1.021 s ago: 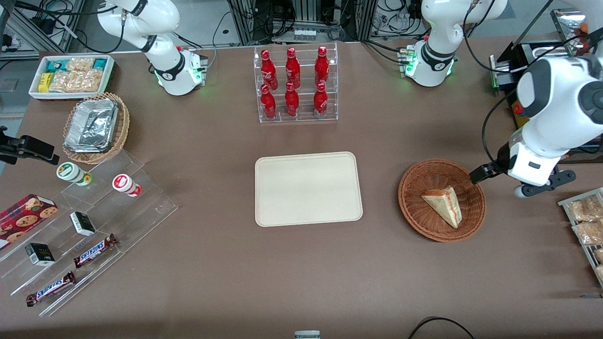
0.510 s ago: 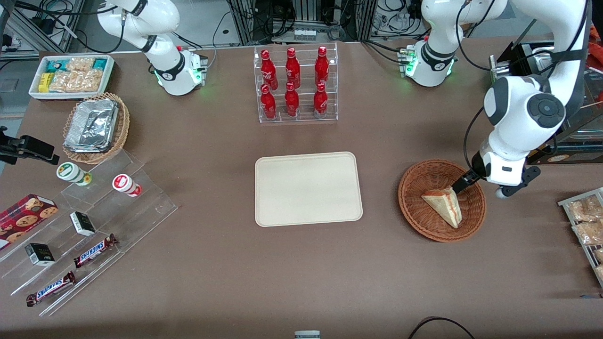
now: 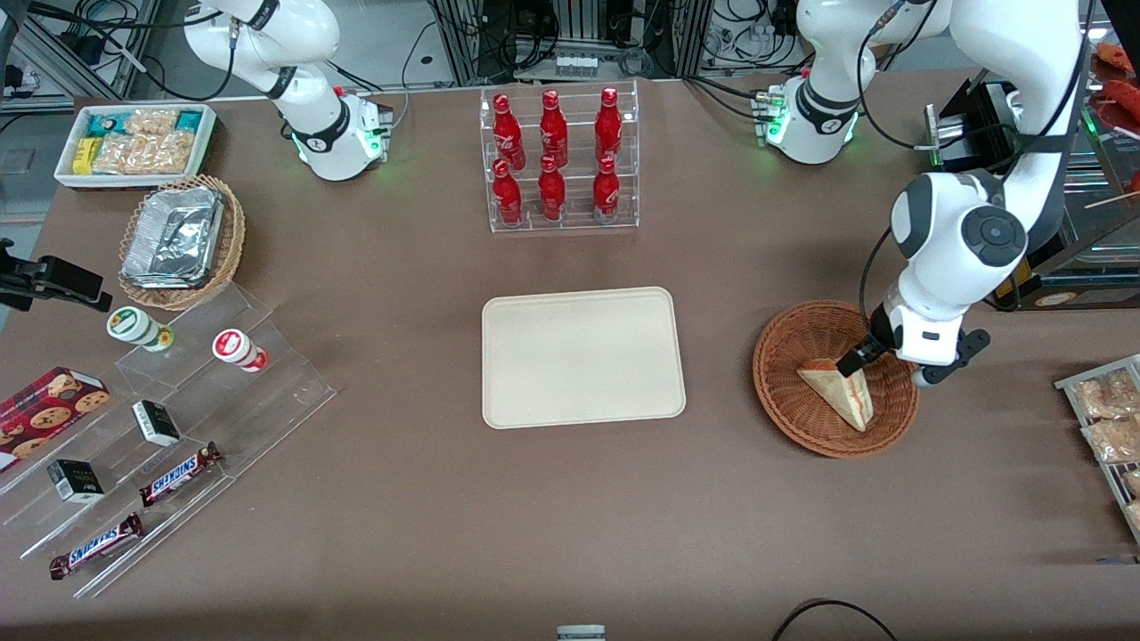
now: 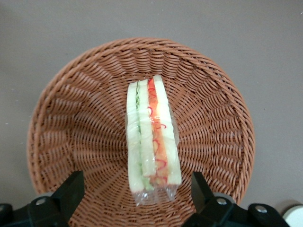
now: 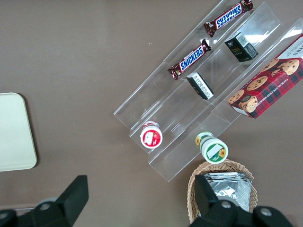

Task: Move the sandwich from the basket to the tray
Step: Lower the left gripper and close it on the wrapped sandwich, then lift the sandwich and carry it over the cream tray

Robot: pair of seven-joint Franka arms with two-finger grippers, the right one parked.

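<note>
The sandwich (image 3: 840,392), a plastic-wrapped wedge of pale bread with red and green filling, lies in the reddish-brown wicker basket (image 3: 793,414) toward the working arm's end of the table. In the left wrist view the sandwich (image 4: 151,137) lies with its cut edge up in the basket (image 4: 75,118). My left gripper (image 3: 853,359) hangs well above the sandwich's thick end, open, with its fingers (image 4: 71,189) spread wide to either side of the sandwich's end and nothing between them touching. The cream-beige tray (image 3: 583,356) lies flat at the table's middle, beside the basket.
A clear rack of red bottles (image 3: 557,160) stands farther from the front camera than the tray. A rack of packaged snacks (image 3: 1109,427) sits at the table edge beside the basket. A tan basket with foil container (image 3: 178,236), white snack bin (image 3: 134,142) and acrylic shelves (image 3: 169,445) lie toward the parked arm's end.
My left arm has lowered, bringing the gripper down toward the sandwich's thick end. The sandwich has not moved.
</note>
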